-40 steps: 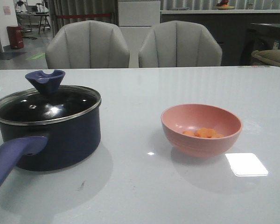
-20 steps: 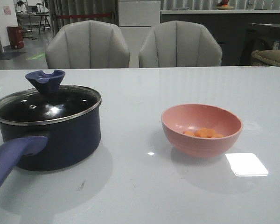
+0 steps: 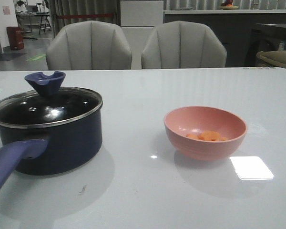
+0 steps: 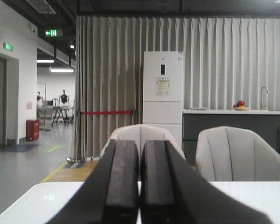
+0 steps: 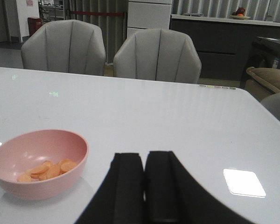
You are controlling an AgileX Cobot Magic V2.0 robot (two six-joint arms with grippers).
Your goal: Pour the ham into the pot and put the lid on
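Ham (image 5: 46, 170) beside right tool (image 5: 143, 184)

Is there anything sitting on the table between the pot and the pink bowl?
No. In the front view, only bare table lies between the pot and the pink bowl.

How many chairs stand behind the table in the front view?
2. One grey chair stands behind the table's far edge, beyond the pot; the other chair is right beside it, beyond the pink bowl. Further chairs outside the frame cannot be excluded.
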